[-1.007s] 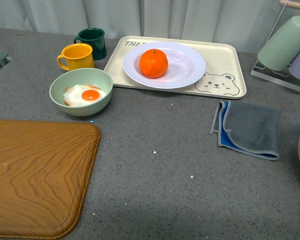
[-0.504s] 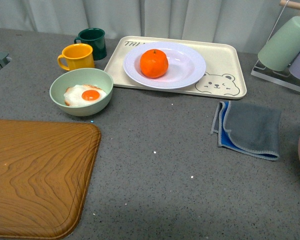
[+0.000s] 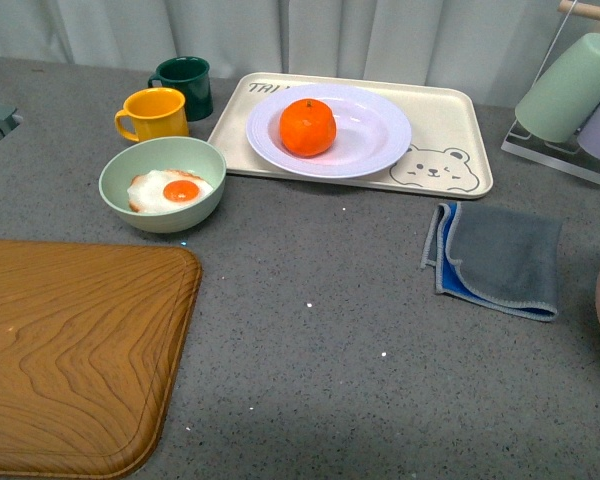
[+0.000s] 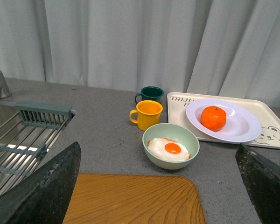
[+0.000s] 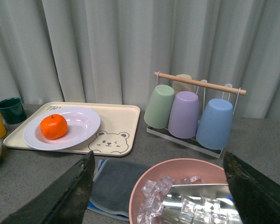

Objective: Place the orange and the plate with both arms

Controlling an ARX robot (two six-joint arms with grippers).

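Observation:
The orange (image 3: pixel 308 127) lies in the white plate (image 3: pixel 375 150), which rests on the cream bear tray (image 3: pixel 450 140) at the back of the counter. Both also show in the left wrist view, orange (image 4: pixel 213 118) on plate (image 4: pixel 245 128), and in the right wrist view, orange (image 5: pixel 53 126) on plate (image 5: pixel 81 123). Neither arm shows in the front view. My left gripper (image 4: pixel 161 186) is open and empty, high above the wooden board. My right gripper (image 5: pixel 161 191) is open and empty above a pink bowl of ice.
A pale green bowl (image 3: pixel 162 184) with a fried egg, a yellow mug (image 3: pixel 153 113) and a dark green mug (image 3: pixel 185 86) stand left of the tray. A wooden board (image 3: pixel 70 350) lies front left, a grey cloth (image 3: pixel 500 258) right. A cup rack (image 5: pixel 191 112) and pink ice bowl (image 5: pixel 151 179) are far right. A sink rack (image 4: pixel 23 135) is far left.

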